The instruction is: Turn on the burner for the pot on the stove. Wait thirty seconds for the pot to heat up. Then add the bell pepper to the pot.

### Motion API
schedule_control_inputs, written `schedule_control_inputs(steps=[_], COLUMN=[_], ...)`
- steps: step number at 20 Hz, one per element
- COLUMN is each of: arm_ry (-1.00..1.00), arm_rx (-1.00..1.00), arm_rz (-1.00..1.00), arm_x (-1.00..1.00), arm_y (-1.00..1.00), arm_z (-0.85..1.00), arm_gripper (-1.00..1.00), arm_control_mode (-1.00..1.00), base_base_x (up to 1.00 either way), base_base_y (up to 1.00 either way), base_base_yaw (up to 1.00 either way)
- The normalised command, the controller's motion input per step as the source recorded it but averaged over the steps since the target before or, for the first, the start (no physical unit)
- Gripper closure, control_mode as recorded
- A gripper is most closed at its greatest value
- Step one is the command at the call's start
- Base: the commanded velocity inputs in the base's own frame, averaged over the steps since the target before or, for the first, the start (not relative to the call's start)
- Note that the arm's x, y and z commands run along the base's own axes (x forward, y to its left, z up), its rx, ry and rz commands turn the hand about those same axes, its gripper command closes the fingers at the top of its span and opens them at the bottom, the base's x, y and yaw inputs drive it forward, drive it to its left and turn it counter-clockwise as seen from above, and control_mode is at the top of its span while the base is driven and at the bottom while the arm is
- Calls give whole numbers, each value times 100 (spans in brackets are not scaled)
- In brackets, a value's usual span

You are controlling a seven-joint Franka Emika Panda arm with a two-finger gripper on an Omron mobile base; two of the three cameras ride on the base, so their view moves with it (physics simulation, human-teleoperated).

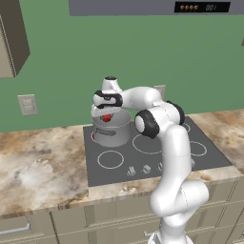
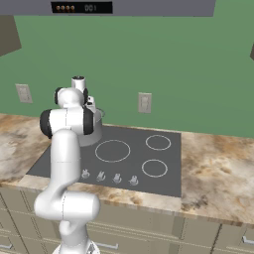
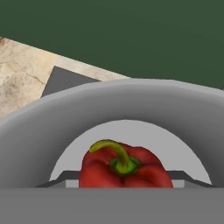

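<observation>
Stove in marbled counter | green wall | pot rear-left burner

Glossy white rounded arm, black joint bands

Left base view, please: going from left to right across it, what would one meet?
Wall outlet → pot with the bell pepper held above it in the gripper → the robot's elbow → right edge of the stove.

The pot's open mouth is occupied by the bell pepper; bare stove surface is left beside it.
</observation>
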Motion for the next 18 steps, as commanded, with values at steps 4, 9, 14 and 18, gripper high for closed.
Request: schedule_control_inputs(steps=[4, 9, 14, 18], arm_ry=[0, 0, 0, 0], arm_rx=[0, 0, 0, 0], arm_rz=[0, 0, 0, 0], arm_x=[0, 0, 0, 0], arm_y=[0, 0, 0, 0], arm_z=[0, 0, 0, 0], arm_gripper=[100, -100, -100, -100], arm_control_mode=[-100, -100, -100, -100], base_base_x=[0, 0, 0, 0], base_base_y=[0, 0, 0, 0], base_base_yaw=[0, 0, 0, 0])
